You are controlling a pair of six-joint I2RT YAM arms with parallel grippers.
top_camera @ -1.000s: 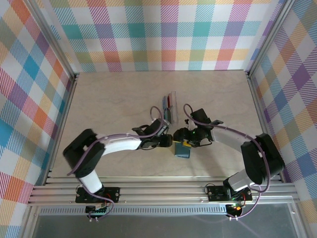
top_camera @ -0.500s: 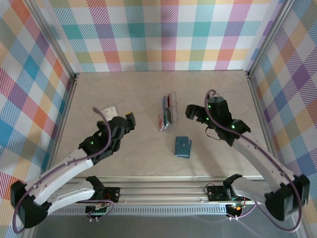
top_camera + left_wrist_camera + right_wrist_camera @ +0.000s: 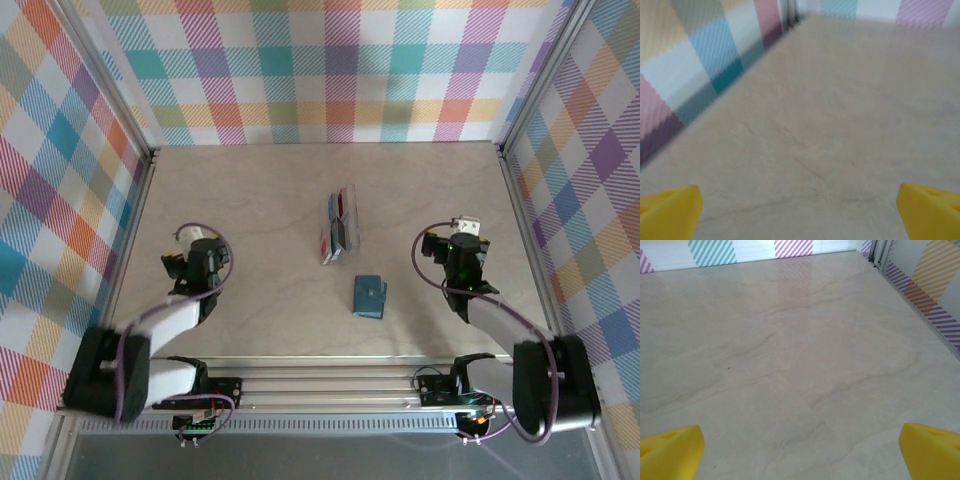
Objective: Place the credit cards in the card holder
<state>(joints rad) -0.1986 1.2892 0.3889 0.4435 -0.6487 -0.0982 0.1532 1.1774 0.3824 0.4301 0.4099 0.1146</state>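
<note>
Near the middle of the table [image 3: 250, 190], the credit cards [image 3: 340, 225] stand in a clear plastic rack, seemingly with red and blue among them, though too small to count. Just nearer the arms, apart from the rack, lies the teal card holder [image 3: 369, 297]. The left gripper [image 3: 800, 210] and right gripper [image 3: 800, 452] both gape wide, holding nothing, well out to either side.
</note>
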